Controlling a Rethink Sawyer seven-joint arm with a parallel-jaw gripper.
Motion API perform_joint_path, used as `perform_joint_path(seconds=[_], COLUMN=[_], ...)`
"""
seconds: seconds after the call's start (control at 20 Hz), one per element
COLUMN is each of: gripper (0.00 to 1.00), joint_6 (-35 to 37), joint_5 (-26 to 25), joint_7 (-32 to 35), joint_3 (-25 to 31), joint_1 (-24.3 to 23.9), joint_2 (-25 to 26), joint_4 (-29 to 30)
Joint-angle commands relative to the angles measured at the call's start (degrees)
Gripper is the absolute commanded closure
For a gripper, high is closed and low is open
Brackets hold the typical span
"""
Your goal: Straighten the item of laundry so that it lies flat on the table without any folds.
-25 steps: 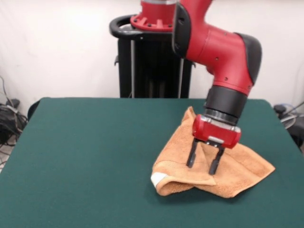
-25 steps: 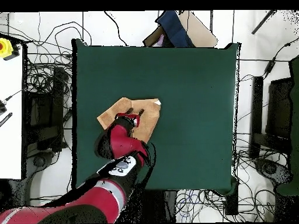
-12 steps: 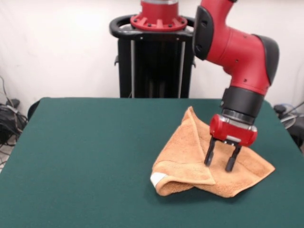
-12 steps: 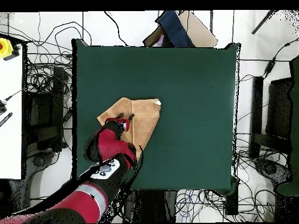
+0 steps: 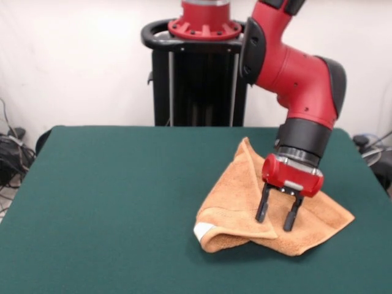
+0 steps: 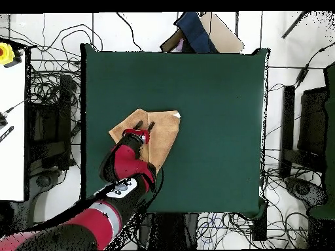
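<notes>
Hand (image 5: 275,220) hovers with fingers apart over the folded orange towel (image 5: 245,202) on the table (image 5: 110,202). Next, I'd judge: pinch the folded-over flap and peel it outward.

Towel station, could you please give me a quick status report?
Gripper open, fingertips low over the towel. Towel folded over, not flat. Table around it shows nothing in the way.

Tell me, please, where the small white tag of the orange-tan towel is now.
In the front view, the white tag sits at the orange-tan terry towel's lower left folded corner, left of the open gripper.
</notes>
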Motion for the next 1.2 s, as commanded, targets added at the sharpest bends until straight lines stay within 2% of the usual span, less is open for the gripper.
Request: perform_joint_path(seconds=[0.05, 0.5, 0.7, 1.0, 1.2], gripper=[0.00, 0.00, 0.00, 0.00, 0.00], joint_6=[-0.02, 0.83, 1.18, 2.04, 2.36], joint_5=[5.91, 10.06, 11.13, 11.07, 9.10], joint_7=[10.80, 8.72, 5.88, 6.53, 7.91], joint_3=[1.68, -2.01, -6.10, -7.77, -6.99], joint_1=[1.37, 4.66, 6.80, 7.63, 6.64], joint_2=[1.69, 2.73, 4.38, 5.17, 4.77], joint_4=[-0.49, 0.46, -0.24, -0.95, -1.34])
